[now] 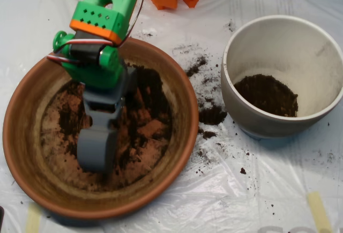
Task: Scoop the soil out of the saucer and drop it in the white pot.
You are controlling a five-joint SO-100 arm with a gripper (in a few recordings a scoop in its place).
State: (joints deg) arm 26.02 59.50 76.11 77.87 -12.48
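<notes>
The green arm [110,2] reaches down from the table's top edge toward its lower left. Its orange-banded wrist [99,29] tilts downward, and the grey scoop [98,147] hangs below it, tip pointing at the table's bottom edge.

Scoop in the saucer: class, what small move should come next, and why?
Probably close the scoop on soil and lift. It sits low inside the saucer, where patches of soil remain. The white pot to the right holds only a small pile, and spilled soil lies between them, so lift gently.
</notes>
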